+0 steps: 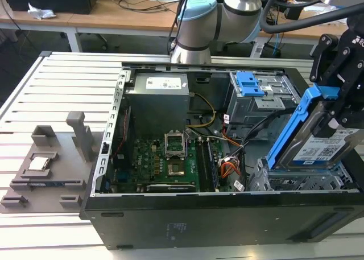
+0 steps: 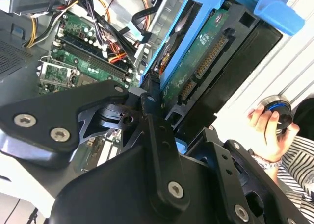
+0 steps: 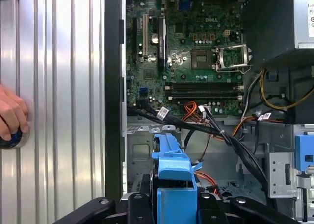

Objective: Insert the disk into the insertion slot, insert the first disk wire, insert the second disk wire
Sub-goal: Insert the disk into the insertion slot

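Blue plastic framed the disk, which hung tilted directly above the insertion slot. Its lower edge sat close to the slot's top, though whether the two touched could not be told, and its upper end rose toward the exterior view's right. The gripper was clamped on that upper end. Beside the slot, toward the exterior view's left, lay the motherboard and a bundle of orange wires. Beyond the slot stood a taller grey cage with a blue latch. Well apart from the slot, outside the computer case, a person's hand held a round dark object.
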{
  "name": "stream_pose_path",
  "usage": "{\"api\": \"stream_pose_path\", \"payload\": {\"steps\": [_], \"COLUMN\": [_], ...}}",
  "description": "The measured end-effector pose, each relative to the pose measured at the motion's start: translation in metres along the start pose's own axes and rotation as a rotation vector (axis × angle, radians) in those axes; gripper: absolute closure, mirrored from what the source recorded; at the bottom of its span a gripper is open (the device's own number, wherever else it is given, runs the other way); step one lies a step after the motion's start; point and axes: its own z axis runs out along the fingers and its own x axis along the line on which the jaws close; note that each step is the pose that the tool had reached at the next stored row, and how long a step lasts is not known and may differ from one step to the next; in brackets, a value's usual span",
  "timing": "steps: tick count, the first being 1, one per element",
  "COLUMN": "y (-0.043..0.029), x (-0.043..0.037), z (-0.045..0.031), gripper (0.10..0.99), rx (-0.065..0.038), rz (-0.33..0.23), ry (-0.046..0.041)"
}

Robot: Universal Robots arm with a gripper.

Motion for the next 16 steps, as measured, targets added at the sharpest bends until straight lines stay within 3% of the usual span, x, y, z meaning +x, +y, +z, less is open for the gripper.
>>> {"api": "stream_pose_path", "payload": {"steps": [6,16], "y": [-0.0001,-0.0006], "x": [-0.0056,-0.0060], "z": [0.0046,0.0188], "gripper": [0.725,0.725], "rx": [0.000,0.000], "rz": [0.000,0.000], "ry": [0.0000,0.0001]}}
